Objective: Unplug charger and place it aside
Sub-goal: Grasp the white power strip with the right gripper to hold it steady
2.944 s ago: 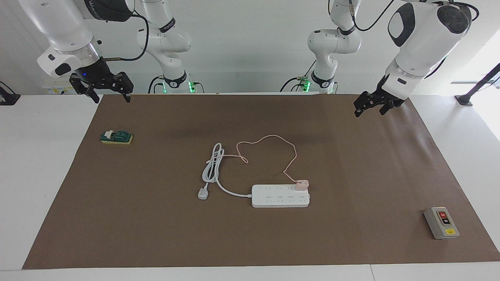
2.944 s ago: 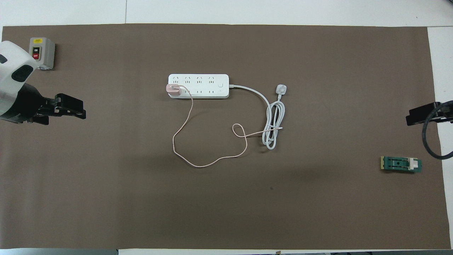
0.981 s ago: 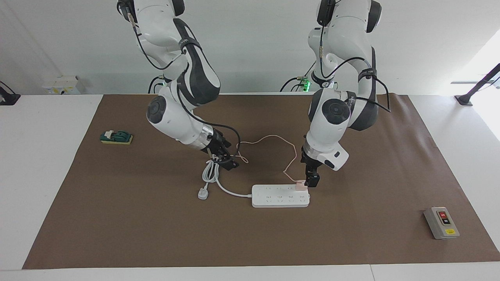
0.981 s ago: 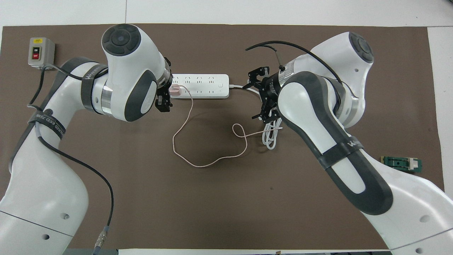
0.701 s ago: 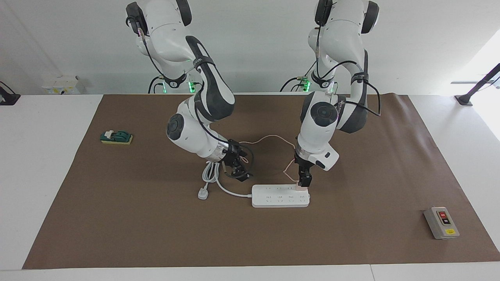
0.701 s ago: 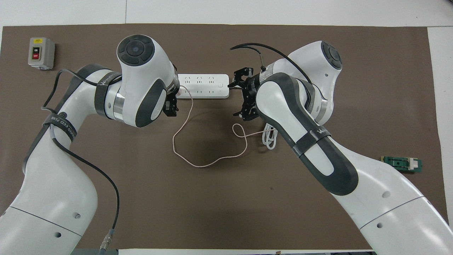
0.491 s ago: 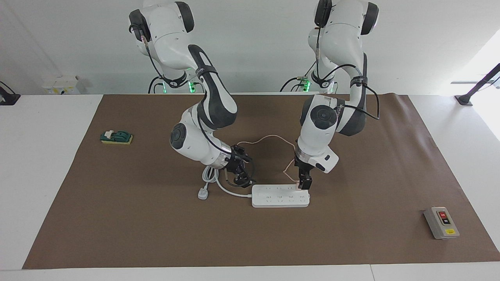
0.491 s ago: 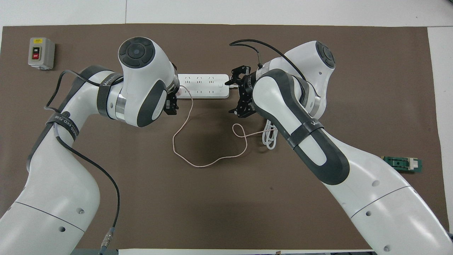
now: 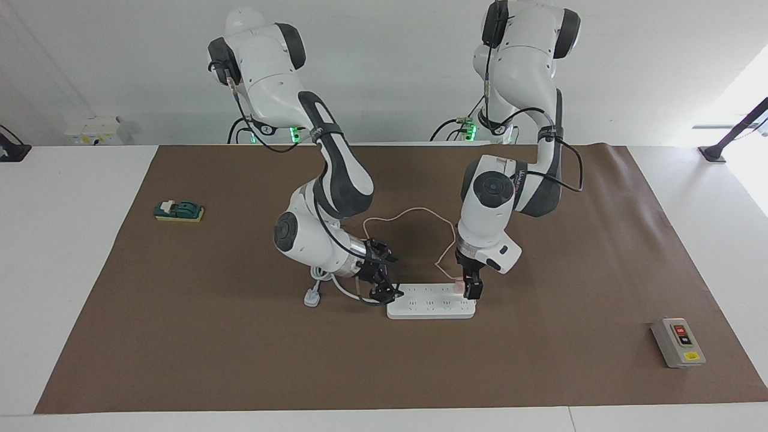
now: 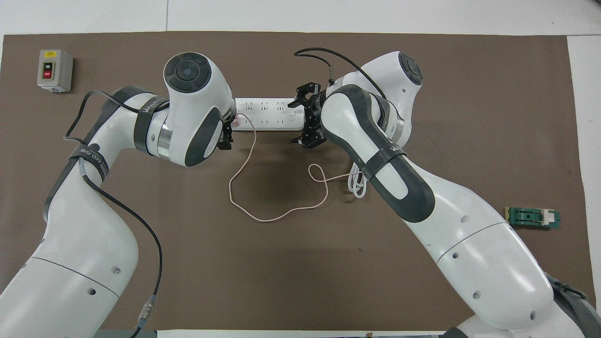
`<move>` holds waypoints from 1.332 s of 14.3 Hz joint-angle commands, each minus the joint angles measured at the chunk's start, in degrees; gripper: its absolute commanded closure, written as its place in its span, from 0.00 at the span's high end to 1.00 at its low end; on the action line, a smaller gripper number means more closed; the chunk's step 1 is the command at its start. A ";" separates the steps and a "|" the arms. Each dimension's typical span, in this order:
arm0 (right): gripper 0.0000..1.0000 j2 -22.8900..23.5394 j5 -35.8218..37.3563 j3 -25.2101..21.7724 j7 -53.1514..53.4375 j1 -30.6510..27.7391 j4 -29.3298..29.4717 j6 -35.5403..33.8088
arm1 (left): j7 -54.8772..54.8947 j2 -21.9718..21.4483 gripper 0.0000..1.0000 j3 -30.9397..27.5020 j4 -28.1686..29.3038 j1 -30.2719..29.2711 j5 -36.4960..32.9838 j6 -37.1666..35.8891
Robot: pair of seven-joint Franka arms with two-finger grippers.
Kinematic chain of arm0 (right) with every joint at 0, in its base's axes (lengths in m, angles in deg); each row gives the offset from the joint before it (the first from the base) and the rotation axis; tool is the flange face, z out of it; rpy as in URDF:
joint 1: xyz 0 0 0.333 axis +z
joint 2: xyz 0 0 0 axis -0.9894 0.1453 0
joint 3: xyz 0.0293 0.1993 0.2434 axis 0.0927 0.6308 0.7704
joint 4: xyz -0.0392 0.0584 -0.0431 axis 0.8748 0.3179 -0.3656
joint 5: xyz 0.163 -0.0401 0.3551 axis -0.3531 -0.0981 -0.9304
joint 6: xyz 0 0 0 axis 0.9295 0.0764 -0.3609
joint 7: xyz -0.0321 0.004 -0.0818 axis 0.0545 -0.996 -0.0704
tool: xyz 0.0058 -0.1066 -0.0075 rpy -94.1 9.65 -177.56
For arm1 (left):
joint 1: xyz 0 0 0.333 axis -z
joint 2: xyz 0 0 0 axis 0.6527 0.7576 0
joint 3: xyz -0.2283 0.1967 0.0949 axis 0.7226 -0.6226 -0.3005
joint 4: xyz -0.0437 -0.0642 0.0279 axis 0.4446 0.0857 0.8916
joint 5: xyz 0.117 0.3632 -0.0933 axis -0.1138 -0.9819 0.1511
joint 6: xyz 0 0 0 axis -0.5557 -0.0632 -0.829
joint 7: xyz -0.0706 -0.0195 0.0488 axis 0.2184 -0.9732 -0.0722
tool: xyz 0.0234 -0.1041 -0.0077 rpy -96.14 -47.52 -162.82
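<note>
A plain white wall is backing the white desk, its brown mat spreading wide, while daylight is glaring in beside the wall.

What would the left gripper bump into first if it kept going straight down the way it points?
Probably the pink charger, plugged into the power strip: the open left gripper points down right at it, though contact is hard to judge.

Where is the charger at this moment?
The charger sits plugged into the power strip, at the strip's end toward the left arm's end of the table, with the left tool around it.

Bright even light, soft shadows, sharp
</note>
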State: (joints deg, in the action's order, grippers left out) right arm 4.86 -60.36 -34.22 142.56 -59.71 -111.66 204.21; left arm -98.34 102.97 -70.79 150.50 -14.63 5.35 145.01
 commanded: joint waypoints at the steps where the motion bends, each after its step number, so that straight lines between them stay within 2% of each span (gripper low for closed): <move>1: 1.00 4.57 -0.81 -0.06 1.20 0.04 5.84 -1.02 | -1.23 1.01 1.00 -0.34 -1.18 0.25 -1.53 0.52; 2: 1.00 4.92 -0.81 -0.06 1.11 0.04 6.02 -1.02 | -1.32 1.53 1.00 -0.34 -1.27 0.25 -1.53 0.87; 3: 1.00 5.10 -0.72 -0.06 0.94 0.04 6.37 -1.02 | -1.49 1.80 0.94 -0.34 -1.79 0.25 -1.53 1.04; 6: 1.00 6.59 -0.19 -0.15 0.94 0.04 8.83 -1.02 | -2.81 2.94 0.65 -0.08 -3.37 -0.19 -1.01 0.96; 8: 1.00 7.03 0.16 -0.24 0.68 -0.04 9.54 -1.02 | -2.81 3.20 0.35 -0.16 -3.64 -0.28 -1.18 0.69; 9: 1.00 7.03 0.25 -0.32 0.06 -0.13 9.63 -1.02 | -2.46 3.21 0.00 -0.16 -3.64 -0.10 -1.44 0.61; 19: 1.00 8.35 2.53 -0.50 -1.79 0.04 10.59 -0.40 | -1.84 3.21 0.00 -0.16 -4.34 -0.28 -1.53 0.16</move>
State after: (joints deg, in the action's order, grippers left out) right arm 11.39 -59.45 -34.92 141.70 -59.70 -103.07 204.10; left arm -99.86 104.96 -70.79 148.39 -14.80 5.09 145.45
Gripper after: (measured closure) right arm 0.000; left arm 0.692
